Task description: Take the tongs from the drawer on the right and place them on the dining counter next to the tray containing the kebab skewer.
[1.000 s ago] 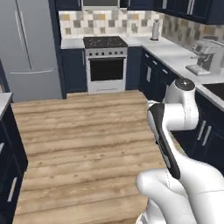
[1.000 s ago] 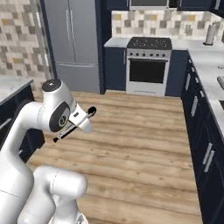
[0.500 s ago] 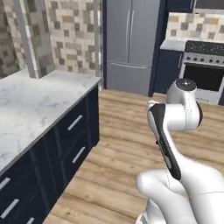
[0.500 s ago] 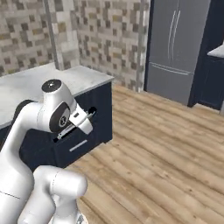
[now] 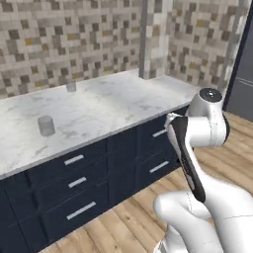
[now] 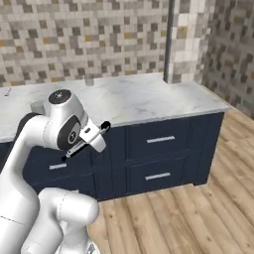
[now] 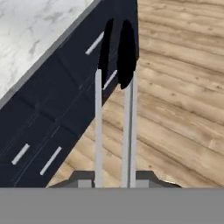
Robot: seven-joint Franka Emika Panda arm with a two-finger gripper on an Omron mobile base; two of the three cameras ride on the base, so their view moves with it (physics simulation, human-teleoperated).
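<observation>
Gripper: the gripper (image 7: pixel 113 183) is closed on the tongs (image 7: pixel 114 109); its two dark finger tips sit at the outer sides of the two arms, low in the hand view.
Tongs: held lengthwise, pointing away from the hand; two pale narrow arms run close together and end in black tips (image 7: pixel 126 52). In the right base view a dark tip (image 6: pixel 105 126) pokes out past the white hand.
Arm: folded close to the base, the hand carried in the air in front of the navy cabinets, above the floor.
Floor: light wood planks (image 6: pixel 198 218), running under the hand and out to the right of the cabinets.
Cabinet base: navy fronts with short horizontal silver bar handles (image 6: pixel 160 139), stacked in rows; all fronts look flush, none pulled out.
Counter: white marble with grey veins (image 5: pixel 113 106) tops the navy base, its edge just beyond the tongs' tips in the hand view.
On the counter: two small grey cups, one near the front edge (image 5: pixel 46 125), one farther back (image 5: pixel 71 86), well apart.
Wall: mosaic tile in beige, grey and brown (image 5: pixel 74 39) behind the counter, with a tiled column (image 6: pixel 182 39) at its far corner.
</observation>
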